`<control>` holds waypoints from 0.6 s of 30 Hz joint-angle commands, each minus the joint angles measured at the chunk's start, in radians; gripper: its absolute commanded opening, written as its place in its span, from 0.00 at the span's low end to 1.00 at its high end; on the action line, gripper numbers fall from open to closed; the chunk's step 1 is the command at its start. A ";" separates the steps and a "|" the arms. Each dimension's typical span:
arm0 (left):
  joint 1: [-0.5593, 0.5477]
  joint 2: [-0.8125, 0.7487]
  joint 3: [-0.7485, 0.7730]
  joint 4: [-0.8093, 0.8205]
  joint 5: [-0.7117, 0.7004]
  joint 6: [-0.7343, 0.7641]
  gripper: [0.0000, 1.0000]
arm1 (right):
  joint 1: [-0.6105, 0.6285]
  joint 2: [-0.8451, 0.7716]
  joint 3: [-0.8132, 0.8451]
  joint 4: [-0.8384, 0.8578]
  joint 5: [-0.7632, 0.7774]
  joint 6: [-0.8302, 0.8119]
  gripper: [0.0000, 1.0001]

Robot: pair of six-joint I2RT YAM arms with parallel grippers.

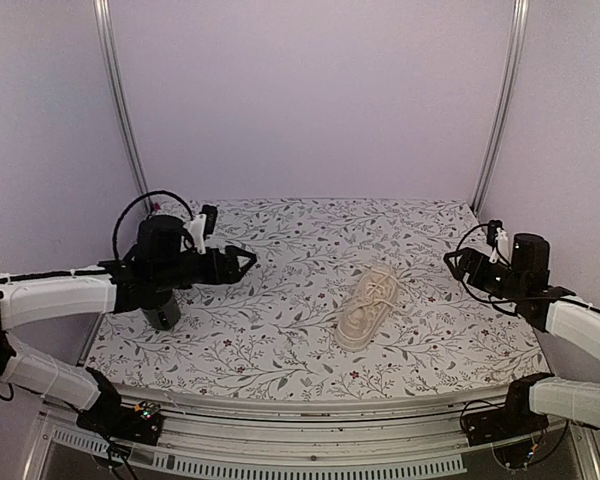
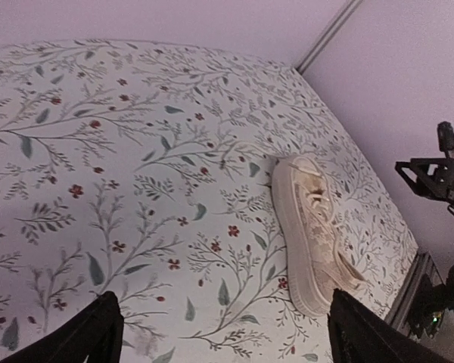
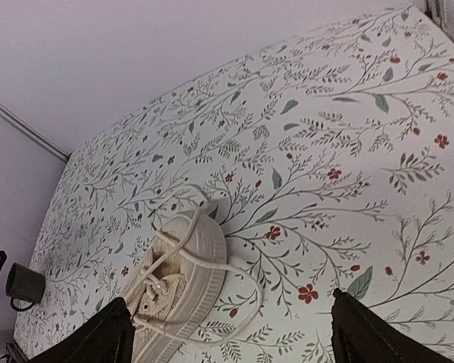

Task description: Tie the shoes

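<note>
A cream low-top sneaker [image 1: 368, 307] lies on the floral tablecloth right of the middle, toe toward the back. It also shows in the left wrist view [image 2: 312, 234] and in the right wrist view [image 3: 178, 283]. Its pale laces [image 3: 234, 291] are loose and trail in a loop over the cloth beside the sole. My left gripper [image 1: 248, 262] hovers left of the shoe, open and empty. My right gripper [image 1: 450, 262] hovers to the shoe's right, open and empty. Both are well apart from the shoe.
A dark cup [image 1: 162, 310] stands on the cloth at the left under my left arm, also visible in the right wrist view [image 3: 24, 284]. Metal frame posts [image 1: 120, 100] rise at the back corners. The table's front edge [image 1: 310, 400] runs well in front of the shoe.
</note>
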 commanded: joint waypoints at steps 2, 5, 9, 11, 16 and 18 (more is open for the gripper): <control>-0.209 0.273 0.082 0.249 0.165 -0.099 0.94 | 0.093 0.120 -0.003 -0.023 -0.062 0.086 0.88; -0.284 0.422 0.167 0.264 0.239 -0.096 0.94 | 0.129 0.210 -0.004 0.016 -0.075 0.109 0.84; -0.333 0.565 0.271 0.283 0.357 -0.091 0.94 | 0.167 0.318 0.048 0.025 -0.075 0.082 0.82; -0.338 0.617 0.304 0.291 0.400 -0.092 0.94 | 0.177 0.374 0.087 0.010 -0.066 0.052 0.80; -0.342 0.725 0.362 0.289 0.464 -0.087 0.94 | 0.181 0.490 0.169 -0.016 -0.047 -0.057 0.78; -0.343 0.776 0.383 0.280 0.475 -0.084 0.94 | 0.181 0.535 0.208 -0.030 -0.044 -0.100 0.78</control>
